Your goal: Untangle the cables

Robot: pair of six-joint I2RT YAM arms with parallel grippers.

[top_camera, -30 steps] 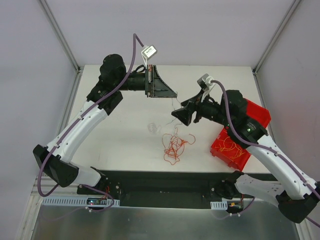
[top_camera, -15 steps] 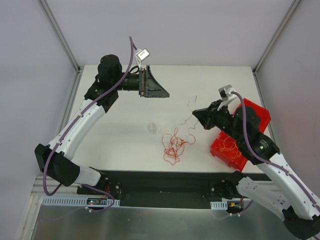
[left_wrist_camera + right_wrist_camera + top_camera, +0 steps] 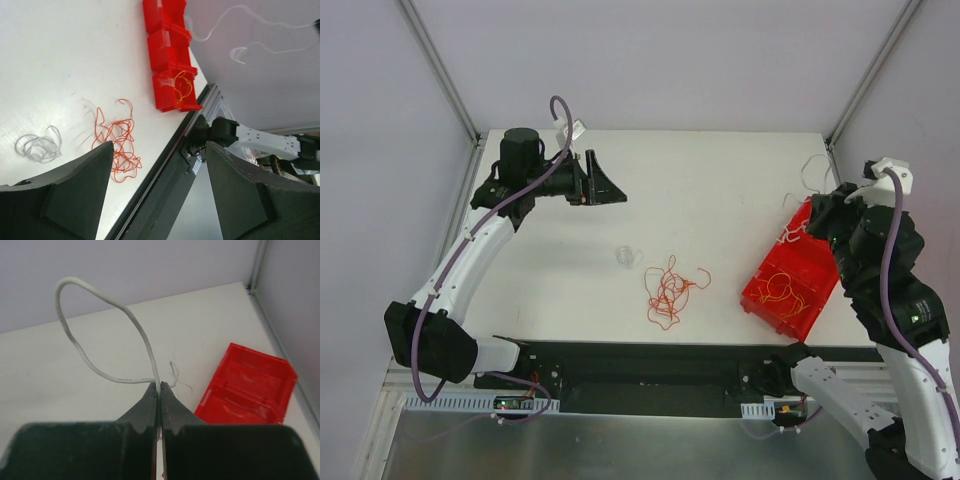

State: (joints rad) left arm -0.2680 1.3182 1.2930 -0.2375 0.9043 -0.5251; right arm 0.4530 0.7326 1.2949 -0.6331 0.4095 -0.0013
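R gripper (image 3: 159, 390) has swung out to bin (image 3: 260, 362), clamped on white cable (image 3: 100, 295); L gripper (image 3: 159, 147) apart, empty. Your drop: bin's just beside R, slightly right.

Left gripper (image 3: 159, 146) fingers spread, red-orange cables (image 3: 118, 145) tangled on table (image 3: 60, 60), whitish coil (image 3: 39, 146) nearby, red bin (image 3: 167, 55) beyond

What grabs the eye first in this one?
The right gripper, shut on a looping white cable, holds it in the air near the red bin at the right edge of the table. At the centre lies a red-orange tangle, a small whitish coil left of it; the left gripper hangs open over the table, left of centre.
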